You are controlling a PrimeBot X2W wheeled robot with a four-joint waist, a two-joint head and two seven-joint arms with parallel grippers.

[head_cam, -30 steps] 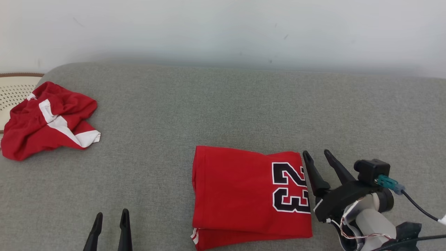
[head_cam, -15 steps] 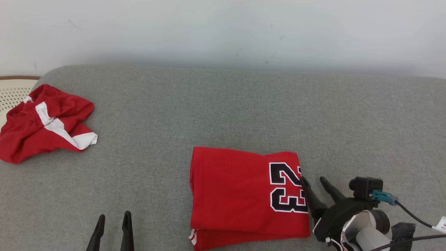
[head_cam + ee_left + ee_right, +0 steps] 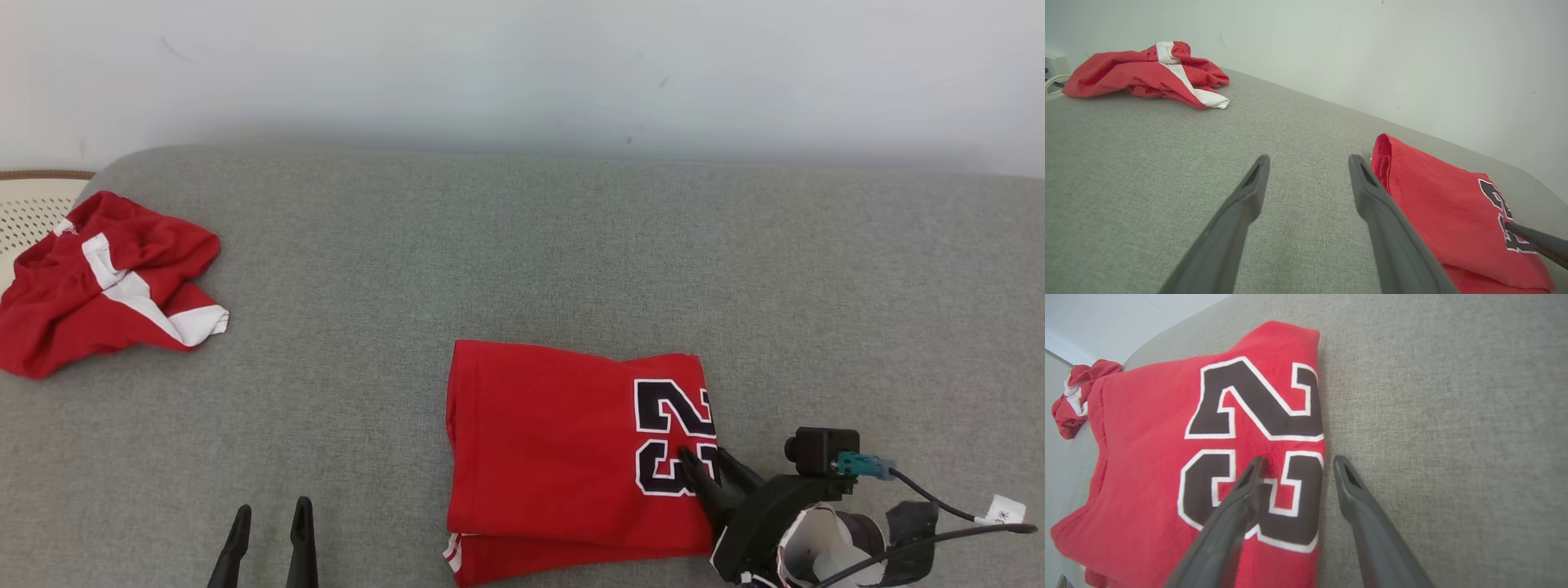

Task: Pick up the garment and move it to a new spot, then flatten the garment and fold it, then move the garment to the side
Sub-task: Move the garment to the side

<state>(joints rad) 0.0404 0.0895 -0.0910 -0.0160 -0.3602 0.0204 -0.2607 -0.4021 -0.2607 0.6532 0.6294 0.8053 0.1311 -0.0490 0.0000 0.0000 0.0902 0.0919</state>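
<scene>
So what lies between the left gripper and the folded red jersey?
Nothing but bare grey fabric surface: in the head view the stretch from the left gripper to the folded jersey holds no other item.

Indoor setting, domestic in appearance: a grey fabric-covered surface (image 3: 522,245) with rounded corners stands against a plain white wall (image 3: 522,65); a cream perforated basket (image 3: 24,214) sits at its left end. Home or test room: not determinable.
</scene>
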